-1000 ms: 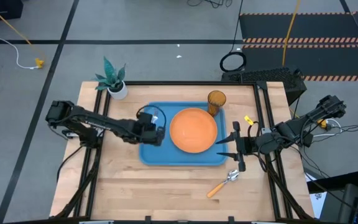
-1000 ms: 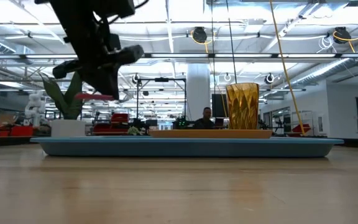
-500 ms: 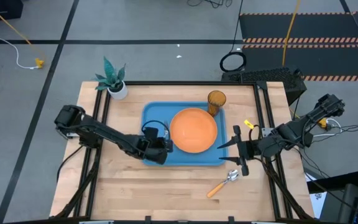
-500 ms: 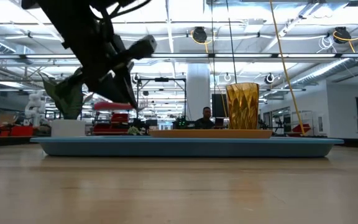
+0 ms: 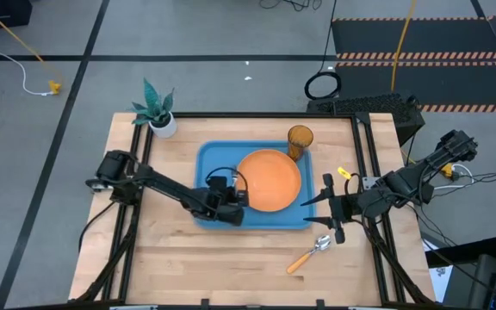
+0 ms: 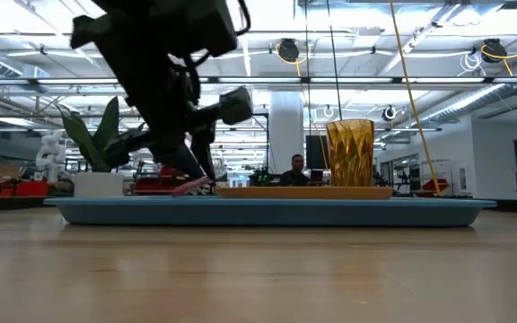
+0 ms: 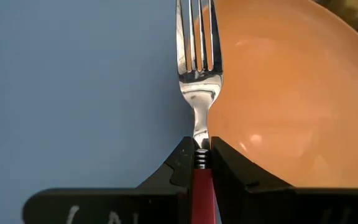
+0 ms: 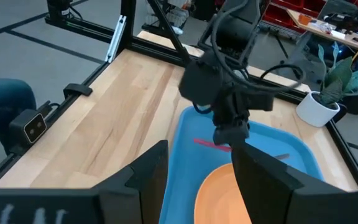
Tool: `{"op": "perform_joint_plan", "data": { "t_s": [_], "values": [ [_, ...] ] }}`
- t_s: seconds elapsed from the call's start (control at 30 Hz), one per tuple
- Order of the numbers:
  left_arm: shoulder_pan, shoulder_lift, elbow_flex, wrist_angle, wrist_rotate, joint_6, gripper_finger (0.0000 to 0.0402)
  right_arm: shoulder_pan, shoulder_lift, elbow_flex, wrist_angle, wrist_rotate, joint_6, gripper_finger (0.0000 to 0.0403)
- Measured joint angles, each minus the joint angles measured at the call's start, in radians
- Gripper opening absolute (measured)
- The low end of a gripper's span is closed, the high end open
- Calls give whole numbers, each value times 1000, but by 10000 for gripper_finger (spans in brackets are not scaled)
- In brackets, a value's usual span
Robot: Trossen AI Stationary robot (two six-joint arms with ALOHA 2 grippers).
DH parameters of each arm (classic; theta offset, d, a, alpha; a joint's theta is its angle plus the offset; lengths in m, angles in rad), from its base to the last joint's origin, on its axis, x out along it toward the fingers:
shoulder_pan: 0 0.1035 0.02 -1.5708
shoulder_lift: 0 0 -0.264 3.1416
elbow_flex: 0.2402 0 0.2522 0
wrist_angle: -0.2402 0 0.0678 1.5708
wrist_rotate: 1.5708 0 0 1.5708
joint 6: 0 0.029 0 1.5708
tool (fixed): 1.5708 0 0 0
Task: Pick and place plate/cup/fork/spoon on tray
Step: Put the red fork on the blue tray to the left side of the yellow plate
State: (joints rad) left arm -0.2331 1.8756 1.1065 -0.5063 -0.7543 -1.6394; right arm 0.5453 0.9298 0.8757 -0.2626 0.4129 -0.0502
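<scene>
The blue tray (image 5: 213, 162) lies mid-table with the orange plate (image 5: 269, 179) and the amber cup (image 5: 300, 138) on it. My left gripper (image 5: 235, 205) is low over the tray's near left part, just left of the plate, shut on the red-handled fork (image 7: 197, 68). The fork's silver head reaches forward along the plate's rim. The spoon (image 5: 313, 251) lies on the wood by the tray's near right corner. My right gripper (image 5: 314, 207) hangs open beside the tray's right edge, above the spoon, with nothing between its fingers. My left gripper pinches the fork between its two fingers at the front end of the red handle (image 7: 200, 167), just behind the silver neck. The fingers slant down from the table's near side and lie along the fork. The handle (image 6: 187, 184) shows just above the tray's rim; whether the tines touch the tray is hidden.
A white pot with a green plant (image 5: 158, 112) stands at the table's far left corner. A small yellow piece (image 5: 344, 168) sits on the right frame rail. Bare wood stretches along the near edge, left of the spoon.
My left gripper has sunk toward the tray while sliding toward the table's right and near edge, up to the plate's left rim, carrying the fork. It has rolled a little on the way and stayed shut on the handle.
</scene>
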Motion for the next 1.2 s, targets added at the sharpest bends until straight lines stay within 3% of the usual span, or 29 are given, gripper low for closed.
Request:
{"op": "perform_joint_plan", "data": {
  "t_s": [0.27, 0.83, 1.2],
  "values": [
    [52, 61, 47, -43, 9, 7, 35, 0, 0, 0, -1, 0, 53, 169],
    [68, 62, 47, -62, 19, 15, 35, 0, 0, 0, -35, 0, 64, 169],
    [46, -3, 46, -135, -28, 2, 35, 0, 0, 0, -37, 0, 63, 169]
  ]
}}
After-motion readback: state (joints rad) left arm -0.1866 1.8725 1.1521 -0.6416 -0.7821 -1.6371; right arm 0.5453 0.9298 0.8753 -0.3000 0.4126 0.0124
